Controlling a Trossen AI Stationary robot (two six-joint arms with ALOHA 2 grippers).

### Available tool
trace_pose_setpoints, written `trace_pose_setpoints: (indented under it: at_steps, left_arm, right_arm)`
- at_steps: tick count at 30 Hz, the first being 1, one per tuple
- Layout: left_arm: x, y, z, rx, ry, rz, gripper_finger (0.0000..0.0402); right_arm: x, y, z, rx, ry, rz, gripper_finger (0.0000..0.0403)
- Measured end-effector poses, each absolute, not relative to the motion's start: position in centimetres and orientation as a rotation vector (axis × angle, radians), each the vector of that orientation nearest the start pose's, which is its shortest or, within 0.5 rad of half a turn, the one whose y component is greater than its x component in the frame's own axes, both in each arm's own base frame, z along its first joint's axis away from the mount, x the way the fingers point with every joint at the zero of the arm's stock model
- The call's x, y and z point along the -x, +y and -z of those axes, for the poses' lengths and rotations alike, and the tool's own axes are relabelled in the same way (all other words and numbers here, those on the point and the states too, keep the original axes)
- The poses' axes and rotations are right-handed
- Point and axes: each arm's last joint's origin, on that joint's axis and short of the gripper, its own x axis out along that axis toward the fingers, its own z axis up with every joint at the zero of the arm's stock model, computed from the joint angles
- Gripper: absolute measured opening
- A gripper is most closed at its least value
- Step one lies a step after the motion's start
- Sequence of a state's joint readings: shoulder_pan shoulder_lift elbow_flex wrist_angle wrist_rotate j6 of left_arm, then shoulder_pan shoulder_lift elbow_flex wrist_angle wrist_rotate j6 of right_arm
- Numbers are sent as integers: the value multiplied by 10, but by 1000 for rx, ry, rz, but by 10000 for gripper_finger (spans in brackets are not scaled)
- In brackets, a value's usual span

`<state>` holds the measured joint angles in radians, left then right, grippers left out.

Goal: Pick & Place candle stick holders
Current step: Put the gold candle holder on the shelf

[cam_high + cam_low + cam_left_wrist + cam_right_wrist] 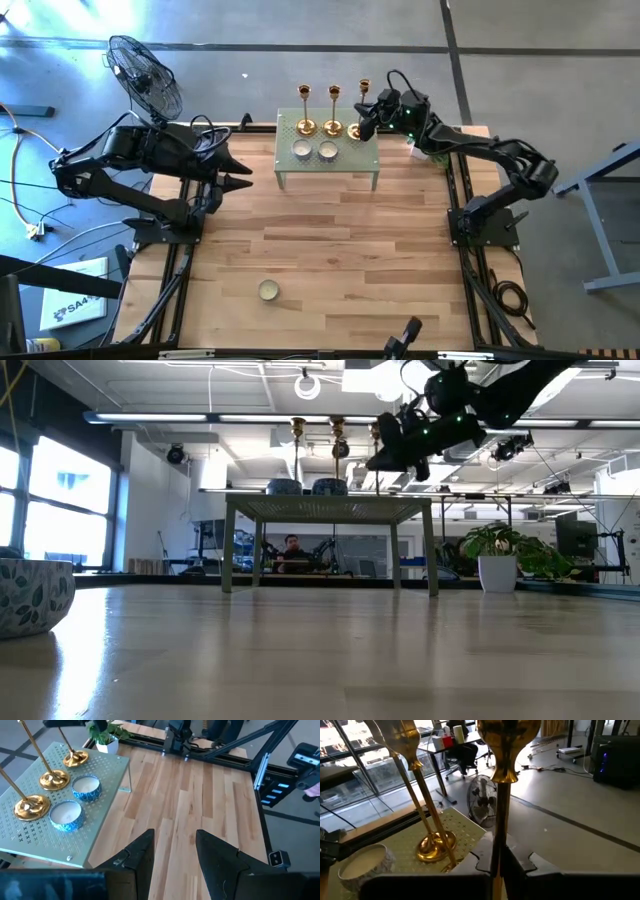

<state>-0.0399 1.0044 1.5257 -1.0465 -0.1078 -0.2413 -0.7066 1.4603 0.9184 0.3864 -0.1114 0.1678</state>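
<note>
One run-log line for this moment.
right gripper: shut on rightmost candlestick stem | left gripper: open, idle | stand: holds all three

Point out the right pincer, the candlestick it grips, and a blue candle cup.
right pincer (366,124), high view, fingertips at the stem.
gripped candlestick (501,795), right wrist view, its stem.
blue candle cup (66,815), left wrist view, wax top.

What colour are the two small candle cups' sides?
Patterned blue small candle cups, clearest in the left wrist view.

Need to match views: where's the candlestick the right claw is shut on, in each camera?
High: held candlestick, rightmost of three, in the right claw.
Low: top centre, stem partly behind the claw.
Left wrist: farthest base on the stand.
Right wrist: centre, stem between the fingers.
Shared landmark: perforated stand.
</note>
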Motion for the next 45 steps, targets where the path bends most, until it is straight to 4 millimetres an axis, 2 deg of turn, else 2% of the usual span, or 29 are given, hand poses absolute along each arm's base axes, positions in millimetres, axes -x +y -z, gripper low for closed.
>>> trace_pose_setpoints:
  at_steps: [18, 33, 39, 45]
  left_arm:
    - [-158, -1, -448, 168, 536, -192, 140]
    - [-159, -1, -447, 175, 537, -195, 140]
    - [-159, -1, -447, 175, 537, -196, 140]
    - [-159, -1, -447, 175, 538, -196, 140]
  right_arm:
    - [-262, -195, -273, -64, 179, 532, 20]
    - [-262, -195, -272, -99, 177, 537, 38]
    - [-261, -197, -272, -114, 177, 581, 59]
    - [-261, -197, -272, -115, 177, 585, 99]
